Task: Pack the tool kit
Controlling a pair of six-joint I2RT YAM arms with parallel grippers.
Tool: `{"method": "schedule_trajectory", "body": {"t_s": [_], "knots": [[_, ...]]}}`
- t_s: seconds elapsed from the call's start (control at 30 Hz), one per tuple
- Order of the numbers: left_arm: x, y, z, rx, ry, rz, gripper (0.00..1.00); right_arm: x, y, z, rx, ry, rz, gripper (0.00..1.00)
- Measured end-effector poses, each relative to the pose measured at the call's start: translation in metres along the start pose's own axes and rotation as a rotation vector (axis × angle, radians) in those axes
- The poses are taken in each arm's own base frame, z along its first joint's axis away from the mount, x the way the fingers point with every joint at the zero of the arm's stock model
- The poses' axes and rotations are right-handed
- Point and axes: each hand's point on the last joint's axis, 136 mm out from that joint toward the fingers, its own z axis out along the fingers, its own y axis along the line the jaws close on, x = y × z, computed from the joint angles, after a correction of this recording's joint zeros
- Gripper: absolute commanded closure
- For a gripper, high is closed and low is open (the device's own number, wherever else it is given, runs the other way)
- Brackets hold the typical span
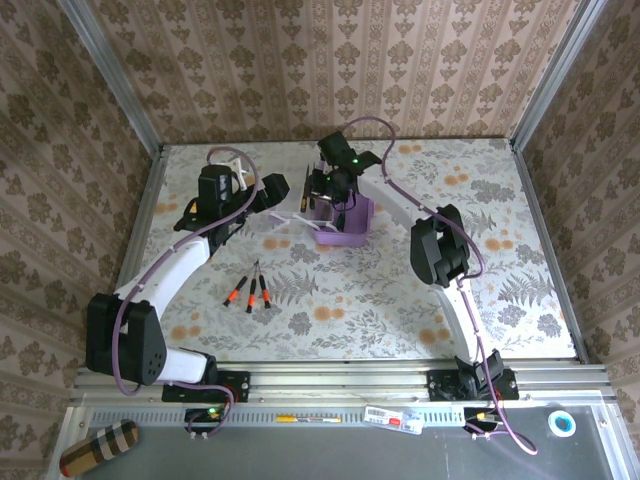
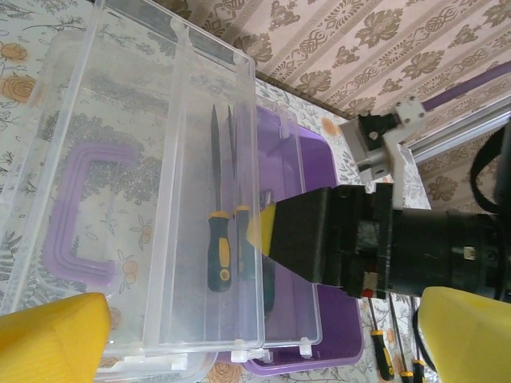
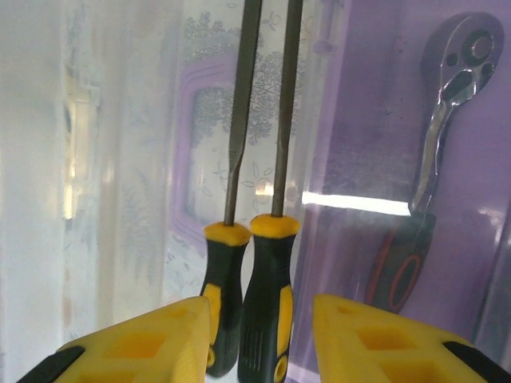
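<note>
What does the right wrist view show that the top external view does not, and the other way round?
Right wrist view: a metal ratchet wrench with a black-and-red grip lying in the small purple plastic case, and two yellow-and-black-handled screwdrivers side by side. Top external view: three orange-handled screwdrivers lying on the floral table, outside the case. Both: the purple case with its clear lid open.

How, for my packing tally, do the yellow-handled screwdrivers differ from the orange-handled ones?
The yellow-handled screwdrivers are more than two, two of them lying inside the open case; the orange-handled screwdrivers are three, loose on the table. Handle accents differ: yellow versus orange. Both have part-black handles and thin shafts.
</note>
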Motion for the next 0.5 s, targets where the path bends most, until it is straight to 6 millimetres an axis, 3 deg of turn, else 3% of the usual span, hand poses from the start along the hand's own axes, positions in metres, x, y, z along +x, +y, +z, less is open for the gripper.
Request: {"method": "schedule_trajectory", "body": {"t_s": [0.1, 0.3, 0.4, 0.5], "knots": [[0.0, 0.0, 0.0, 0.003, 0.002, 0.0, 0.0, -0.001, 0.007, -0.025, -0.015, -0.022, -0.017, 0.6], [0.001, -0.002, 0.001, 0.01, 0.008, -0.006, 0.0, 0.003, 0.015, -0.094, -0.053, -0.105, -0.058, 0.6], [0.003, -0.005, 0.001, 0.022, 0.01, -0.006, 0.0, 0.014, -0.001, -0.121, -0.042, -0.138, -0.059, 0.6], [0.008, -0.014, 0.003, 0.04, 0.022, 0.005, 0.0, 0.031, -0.039, -0.134, 0.016, -0.147, -0.043, 0.58]]}}
